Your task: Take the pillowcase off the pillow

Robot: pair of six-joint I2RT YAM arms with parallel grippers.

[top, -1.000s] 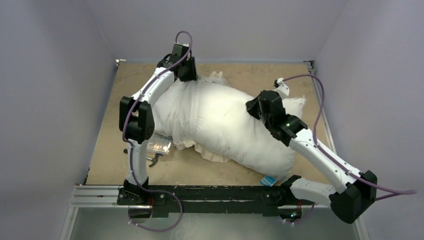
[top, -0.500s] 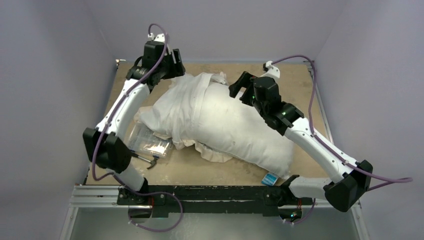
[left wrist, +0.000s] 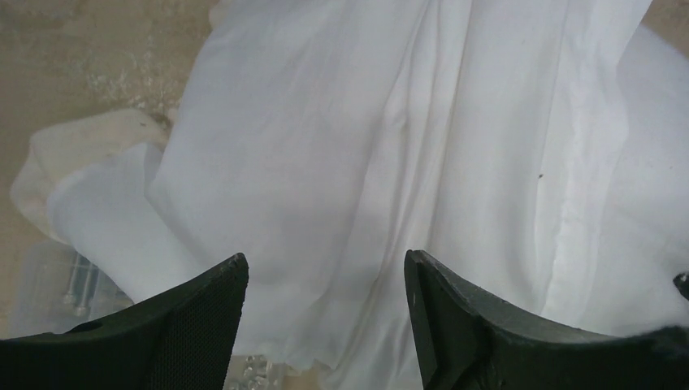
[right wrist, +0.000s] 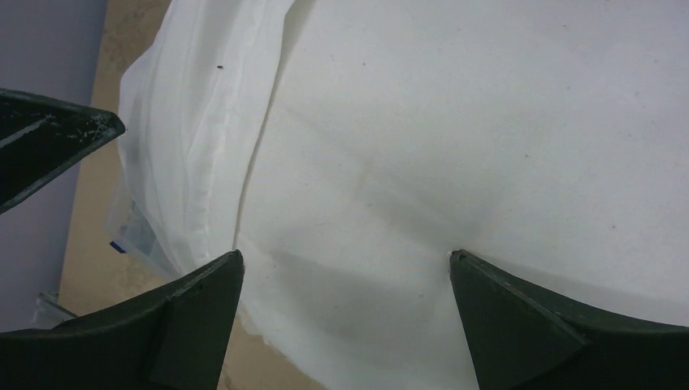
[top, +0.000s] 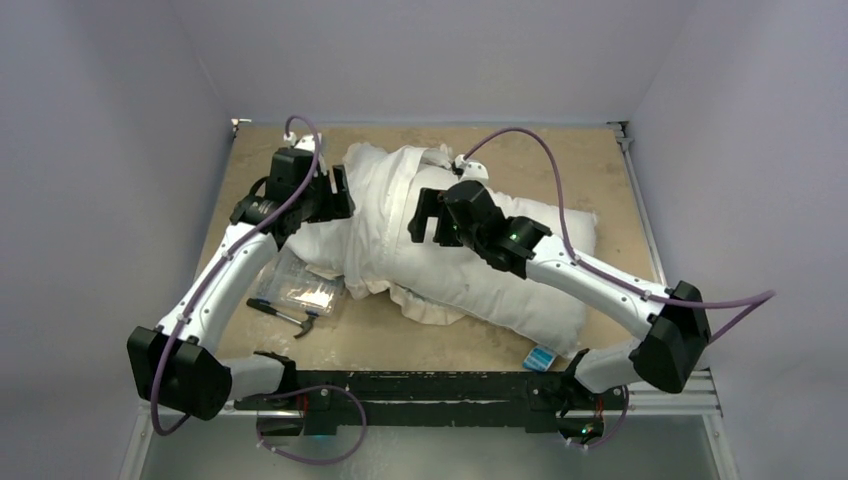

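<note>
The plump white pillow point(top: 510, 285) lies diagonally across the table, a small blue tag point(top: 540, 358) at its near right corner. The white pillowcase point(top: 380, 215) is bunched in folds over its left end, with cream frill point(top: 425, 305) showing under the near side. My left gripper point(top: 342, 195) stands open at the left edge of the bunched cover; in the left wrist view its jaws point(left wrist: 323, 258) frame wrinkled pillowcase point(left wrist: 366, 122), holding nothing. My right gripper point(top: 420, 215) is open over the pillow beside the cover's edge; its jaws point(right wrist: 345, 253) hover above smooth pillow point(right wrist: 487, 122), with pillowcase folds point(right wrist: 187, 130) to the left.
A clear plastic box point(top: 300, 285) and a small hammer-like tool point(top: 290, 318) lie on the tan table point(top: 560, 150) left of the pillow. Grey walls close in on three sides. A black rail point(top: 430, 385) with the arm bases runs along the near edge.
Both grippers have opened. The left arm drew back from the far end toward the left side of the cover. The right arm swung left across the pillow to the cover's edge.
</note>
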